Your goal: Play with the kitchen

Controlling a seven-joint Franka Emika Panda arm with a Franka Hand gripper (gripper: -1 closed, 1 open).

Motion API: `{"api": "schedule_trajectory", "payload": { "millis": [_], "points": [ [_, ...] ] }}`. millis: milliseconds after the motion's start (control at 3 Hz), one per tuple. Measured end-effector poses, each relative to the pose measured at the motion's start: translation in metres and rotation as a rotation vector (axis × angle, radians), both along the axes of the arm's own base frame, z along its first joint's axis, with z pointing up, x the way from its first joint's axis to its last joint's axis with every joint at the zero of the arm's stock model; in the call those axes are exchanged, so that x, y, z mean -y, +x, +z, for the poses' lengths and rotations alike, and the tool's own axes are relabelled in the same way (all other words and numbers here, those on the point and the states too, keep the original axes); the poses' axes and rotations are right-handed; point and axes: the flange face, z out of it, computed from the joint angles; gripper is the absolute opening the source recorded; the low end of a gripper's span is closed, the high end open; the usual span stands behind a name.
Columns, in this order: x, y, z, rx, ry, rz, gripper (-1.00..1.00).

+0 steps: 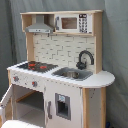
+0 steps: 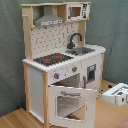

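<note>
The kitchen [image 1: 60,65] stands tall in the middle of the room, in front of a grey curtain [image 2: 10,50], and both exterior views show it. Its oven door [image 2: 71,106] hangs wide open and swings out to the side, so the way inside is free. On the surface up top sits the black and red hob [image 1: 34,65], with the grey sink [image 1: 72,74] beside it and the black tap [image 1: 85,59] curling over the sink. Higher up are the hood [image 1: 39,26] and the small microwave [image 1: 70,23]. In the second exterior view, the robot's gripper [image 2: 116,94] waits low at the second exterior view's right edge, well apart from the kitchen and touching nothing. It is set wide open. I think it has not picked a part to play with yet.
</note>
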Motion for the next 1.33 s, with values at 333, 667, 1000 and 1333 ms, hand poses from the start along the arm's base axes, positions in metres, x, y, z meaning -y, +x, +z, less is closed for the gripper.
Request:
{"api": "schedule_trajectory", "payload": {
  "millis": [333,667,1000,1333],
  "points": [
    [-0.026,-0.021,0.003,0.029,0.06,0.044,1.0],
    [-0.055,-0.033,0.005,0.028,0.111,0.073,1.0],
    [-0.074,-0.038,0.009,0.033,0.212,0.086,1.0],
    [-0.087,-0.04,0.012,0.037,0.321,0.093,1.0]
  ]
}}
